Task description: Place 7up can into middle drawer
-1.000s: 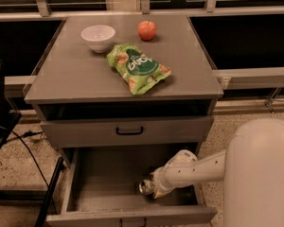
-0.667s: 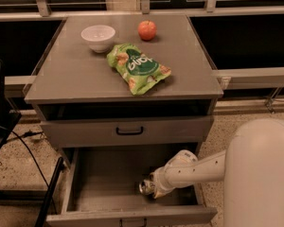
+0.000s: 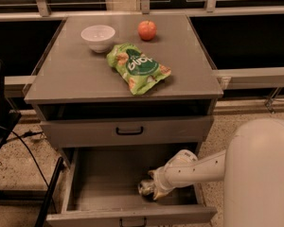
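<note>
The 7up can (image 3: pixel 144 187) shows as a small shiny metal end at the tip of my gripper (image 3: pixel 150 189), inside the open middle drawer (image 3: pixel 104 183). The drawer is pulled out at the bottom of the cabinet, with a grey floor, low side walls and a front panel. My white arm (image 3: pixel 194 170) reaches in from the right, and the gripper is open at the can, low over the drawer floor near its right front part. Most of the can's body is hidden by the gripper.
Above the open drawer is a closed drawer front with a black bar handle (image 3: pixel 129 131). On the cabinet top (image 3: pixel 75 74) lie a green crisp bag (image 3: pixel 137 67), a white bowl (image 3: pixel 98 37) and a red apple (image 3: pixel 147 30). My white body (image 3: pixel 260 174) fills the lower right. Cables (image 3: pixel 19 141) lie at the left.
</note>
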Robot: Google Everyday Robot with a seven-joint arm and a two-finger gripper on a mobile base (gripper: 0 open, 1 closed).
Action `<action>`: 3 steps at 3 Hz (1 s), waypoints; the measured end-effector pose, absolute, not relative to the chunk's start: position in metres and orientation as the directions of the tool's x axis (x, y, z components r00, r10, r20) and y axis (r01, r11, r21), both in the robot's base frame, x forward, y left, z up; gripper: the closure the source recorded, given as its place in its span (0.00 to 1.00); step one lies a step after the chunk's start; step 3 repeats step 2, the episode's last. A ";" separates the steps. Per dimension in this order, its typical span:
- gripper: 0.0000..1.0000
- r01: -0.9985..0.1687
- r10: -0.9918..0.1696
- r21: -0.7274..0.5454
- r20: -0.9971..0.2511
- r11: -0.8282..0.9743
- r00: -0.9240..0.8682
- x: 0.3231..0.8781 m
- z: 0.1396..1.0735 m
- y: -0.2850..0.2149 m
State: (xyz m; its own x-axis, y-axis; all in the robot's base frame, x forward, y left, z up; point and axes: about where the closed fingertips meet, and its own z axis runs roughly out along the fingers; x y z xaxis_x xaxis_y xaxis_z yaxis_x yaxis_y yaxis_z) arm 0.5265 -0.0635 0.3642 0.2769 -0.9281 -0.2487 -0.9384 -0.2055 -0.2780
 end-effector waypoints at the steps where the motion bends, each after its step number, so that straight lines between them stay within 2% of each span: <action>1: 0.00 -0.938 -0.928 -0.278 -0.249 -0.206 0.277 0.526 0.364 -0.063; 3: 0.00 -0.938 -0.928 -0.278 -0.249 -0.206 0.277 0.526 0.364 -0.063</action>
